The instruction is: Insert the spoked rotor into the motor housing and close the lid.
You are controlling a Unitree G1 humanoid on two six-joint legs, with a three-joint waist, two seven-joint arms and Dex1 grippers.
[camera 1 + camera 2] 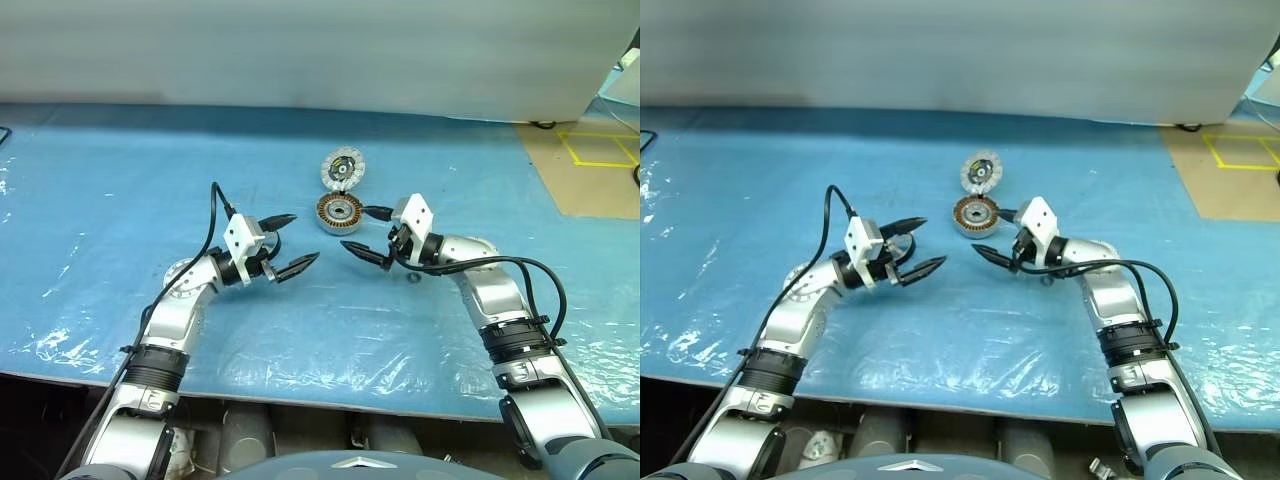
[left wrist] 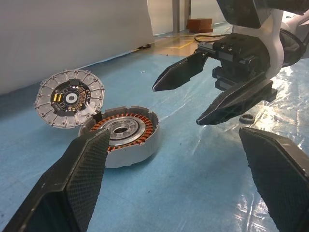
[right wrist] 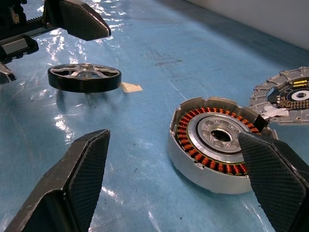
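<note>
The motor housing [image 1: 339, 213] lies open on the blue sheet, its copper windings ringing a silver hub. Its lid [image 1: 342, 167] rests just behind it, rim against rim, dark centre facing up. The spoked rotor [image 3: 84, 77], a black ring with silver spokes, lies flat on the sheet near my left arm, apart from the housing. In the air to the left of the housing hangs my left gripper [image 1: 306, 236], open and empty. My right gripper [image 1: 353, 228] faces it from the right, open and empty, close beside the housing [image 3: 212, 140].
A small metal ring [image 2: 247, 118] lies on the sheet under my right wrist. A scrap of tape [image 3: 131, 87] lies near the rotor. The blue plastic sheet [image 1: 120, 180] covers the table, and a brown floor patch with yellow tape [image 1: 590, 160] lies far right.
</note>
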